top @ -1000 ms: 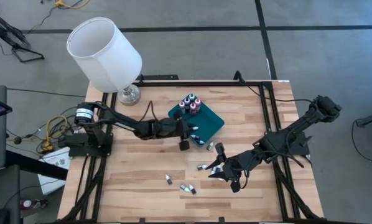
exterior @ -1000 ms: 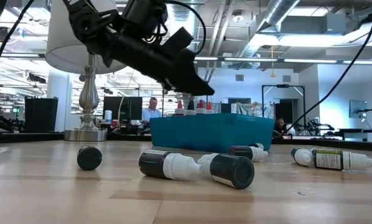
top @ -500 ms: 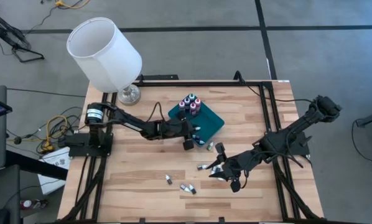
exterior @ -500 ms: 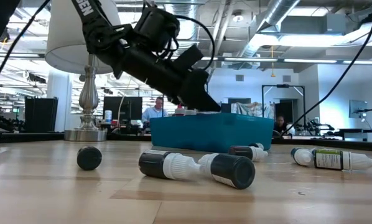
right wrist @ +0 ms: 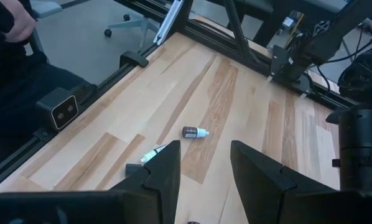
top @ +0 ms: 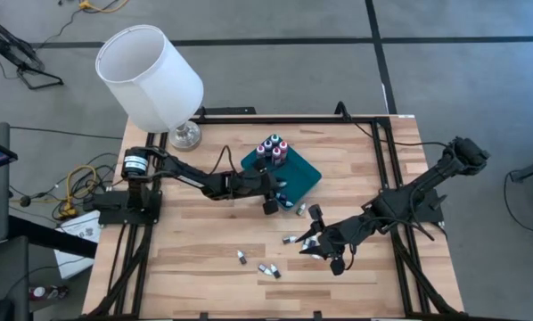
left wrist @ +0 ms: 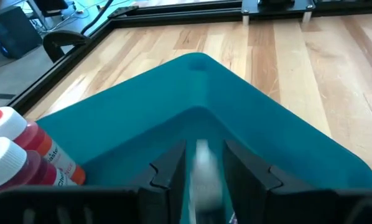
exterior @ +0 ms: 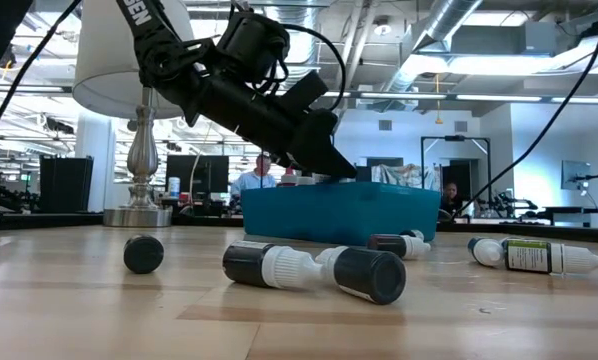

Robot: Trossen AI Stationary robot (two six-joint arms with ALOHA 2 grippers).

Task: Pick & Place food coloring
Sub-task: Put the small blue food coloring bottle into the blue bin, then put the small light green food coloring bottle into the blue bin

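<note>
The teal tray (top: 295,176) lies mid-table, with several upright food coloring bottles (top: 272,149) clustered at its far-left corner; two red ones (left wrist: 15,152) show in the left wrist view. Loose bottles lie on their sides on the wood (top: 242,257), (top: 268,269), (top: 291,239), (exterior: 269,265), (exterior: 367,274). My left gripper (top: 272,201) is over the tray's near edge, shut on a small whitish-capped bottle (left wrist: 202,165). My right gripper (top: 324,247) hovers open over the table's near right part, with two loose bottles (right wrist: 194,132), (right wrist: 153,155) lying ahead of it. My left gripper pinches a small bottle between its two fingers (left wrist: 171,169); only a blurred whitish part (left wrist: 203,155) shows between them. The fingers slant down from the table's left over the tray's floor (left wrist: 192,93). Whether the bottle touches the tray I cannot tell.
A white-shaded lamp (top: 151,76) stands on a metal base (top: 184,135) at the table's far left corner. A black frame (top: 382,125) rims the table. Bare wood lies left of the tray and along the near edge. People sit in the room behind (exterior: 262,172).
My left gripper has moved only slightly down, over the tray's near-left rim, carrying the bottle; it has barely moved in the last half second. The right arm has kept still.
</note>
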